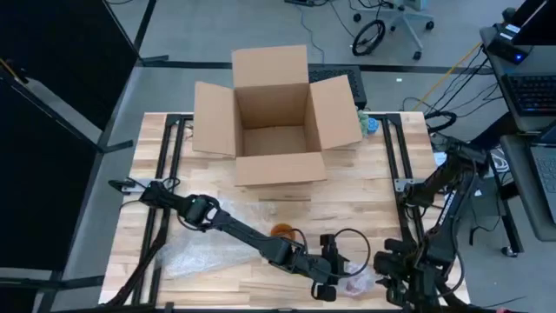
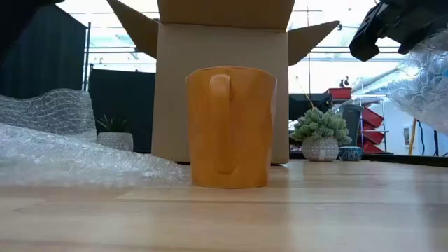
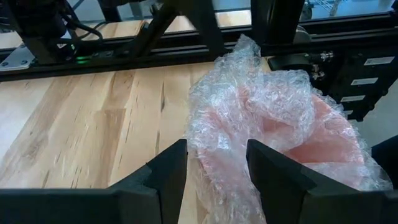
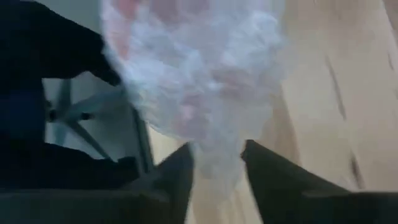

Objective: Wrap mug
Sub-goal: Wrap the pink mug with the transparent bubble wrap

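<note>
An orange mug (image 1: 282, 231) (image 2: 229, 126) stands upright and bare on the wooden table, handle toward the near edge. Right of it, a bundle of clear bubble wrap with something pink inside (image 1: 356, 281) (image 3: 280, 118) (image 2: 427, 77) hangs above the table. My left gripper (image 1: 328, 285) (image 3: 216, 149) is shut on it from the left, and my right gripper (image 1: 391, 269) (image 4: 216, 152) is shut on it from the right. A loose sheet of bubble wrap (image 1: 200, 256) (image 2: 63, 150) lies on the table at the front left. My left gripper pinches a crumpled edge of the bundle's bubble wrap (image 3: 214, 168) between its two fingers, coming about level from the table's left. The pink-filled part bulges beyond the fingers. The bundle is clear of the table. My right gripper has a bunched part of the bundle's bubble wrap (image 4: 214, 158) between its two fingers, coming from the table's right. The rest of the bundle swells beyond the fingertips. How many layers it holds cannot be told.
An open cardboard box (image 1: 274, 113) (image 2: 224, 77) stands at the middle of the far side, flaps spread. Black frame rails (image 1: 404, 165) run along the table's right and left sides. Bare wood lies between the box and the mug.
</note>
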Controlling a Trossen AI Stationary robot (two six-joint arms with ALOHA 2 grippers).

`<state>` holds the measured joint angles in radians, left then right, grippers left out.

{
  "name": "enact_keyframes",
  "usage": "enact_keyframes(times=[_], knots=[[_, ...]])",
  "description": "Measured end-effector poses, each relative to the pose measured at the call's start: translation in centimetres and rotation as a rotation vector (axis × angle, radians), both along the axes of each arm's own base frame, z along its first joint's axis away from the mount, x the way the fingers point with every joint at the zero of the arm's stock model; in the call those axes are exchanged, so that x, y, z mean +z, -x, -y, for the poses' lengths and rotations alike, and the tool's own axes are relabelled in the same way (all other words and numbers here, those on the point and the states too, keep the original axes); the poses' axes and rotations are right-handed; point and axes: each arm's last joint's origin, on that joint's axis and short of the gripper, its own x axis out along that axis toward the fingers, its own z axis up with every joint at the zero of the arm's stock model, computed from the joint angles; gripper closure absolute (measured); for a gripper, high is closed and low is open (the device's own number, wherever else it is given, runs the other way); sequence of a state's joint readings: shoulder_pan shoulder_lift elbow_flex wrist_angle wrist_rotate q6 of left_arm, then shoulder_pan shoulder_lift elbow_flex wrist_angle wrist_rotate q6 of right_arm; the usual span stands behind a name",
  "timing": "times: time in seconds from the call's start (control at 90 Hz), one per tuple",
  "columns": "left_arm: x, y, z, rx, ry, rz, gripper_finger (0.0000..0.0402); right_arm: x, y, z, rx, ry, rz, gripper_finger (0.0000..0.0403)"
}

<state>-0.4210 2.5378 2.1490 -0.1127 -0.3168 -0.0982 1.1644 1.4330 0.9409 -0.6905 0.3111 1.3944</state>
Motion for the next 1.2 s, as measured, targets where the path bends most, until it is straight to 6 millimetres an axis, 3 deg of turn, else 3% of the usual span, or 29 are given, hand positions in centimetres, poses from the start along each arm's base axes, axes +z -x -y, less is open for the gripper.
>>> enact_keyframes(times=[0.1,0.167,0.4,0.622,0.856,1.078,1.2], knots=[[0.0,0.0,0.0,0.000,0.000,0.000,0.0247,0.2,-0.4,0.0,0.002,0.001,0.047,0.0387],[0.0,0.0,0.0,0.000,0.000,0.000,0.0247,0.3,-0.8,0.1,-0.007,0.004,0.082,0.0397],[0.0,0.0,0.0,0.000,0.000,-0.001,0.0247,0.4,-2.2,0.6,-0.056,0.018,0.130,0.0365],[0.0,0.0,0.0,-0.001,-0.002,-0.003,0.0247,0.6,-3.7,0.8,-0.025,0.019,0.186,0.0360],[0.0,0.0,0.0,0.001,0.000,0.000,0.0247,-0.9,-5.2,0.6,-0.035,0.066,0.164,0.0360],[0.0,0.0,0.0,0.001,0.001,0.001,0.0247,-1.3,-5.4,0.5,-0.050,0.040,0.128,0.0358],[0.0,0.0,0.0,0.001,0.001,0.001,0.0247,-1.5,-5.6,0.3,-0.042,0.021,0.107,0.0337]])
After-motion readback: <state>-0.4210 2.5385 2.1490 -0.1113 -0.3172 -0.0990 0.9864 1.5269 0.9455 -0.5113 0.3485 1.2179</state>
